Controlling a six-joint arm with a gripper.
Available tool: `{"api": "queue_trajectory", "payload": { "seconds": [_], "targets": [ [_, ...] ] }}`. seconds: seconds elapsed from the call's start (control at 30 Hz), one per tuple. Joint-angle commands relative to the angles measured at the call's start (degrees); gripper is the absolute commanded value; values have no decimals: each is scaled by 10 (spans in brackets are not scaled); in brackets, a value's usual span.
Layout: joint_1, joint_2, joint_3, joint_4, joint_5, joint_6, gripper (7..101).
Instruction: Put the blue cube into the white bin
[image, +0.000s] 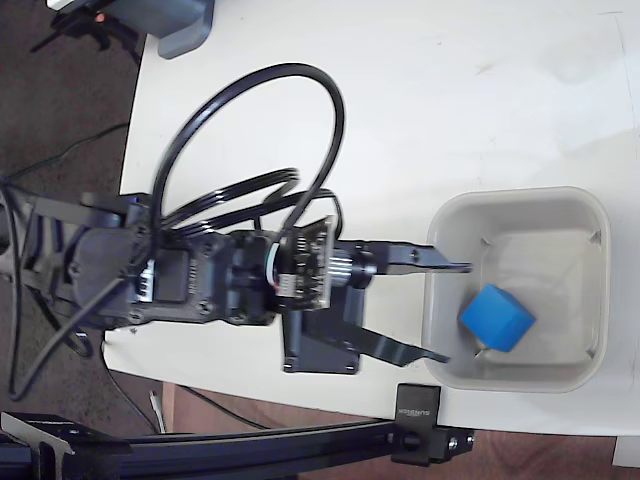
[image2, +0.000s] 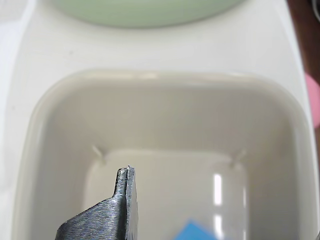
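White table (image: 400, 90) carried the white bin (image: 520, 200); blue cube (image: 495, 318) lay inside it, gripper (image: 455, 310) spread wide at its rim. Best retreat straight, clear of the wall.

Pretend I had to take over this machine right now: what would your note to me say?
Gripper: open, holding nothing, its two fingers spread at the left wall of the white bin in the fixed view.
Blue cube: lying inside the bin, tilted, toward the lower left corner in the fixed view; only its blue corner shows at the bottom of the wrist view.
Done: the cube is in the bin and free of the fingers.
Left: probably just draw the arm back from the bin.
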Motion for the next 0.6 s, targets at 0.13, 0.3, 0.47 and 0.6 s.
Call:
{"api": "queue_trajectory", "payload": {
  "seconds": [0.13,0.3,0.47,0.6],
  "targets": [
    [-100,438,316,98,141,45,1003],
    [-204,705,554,160,226,100,1003],
    [-248,860,724,152,245,98,1003],
    [-250,909,771,151,236,72,1003]
  ]
}}
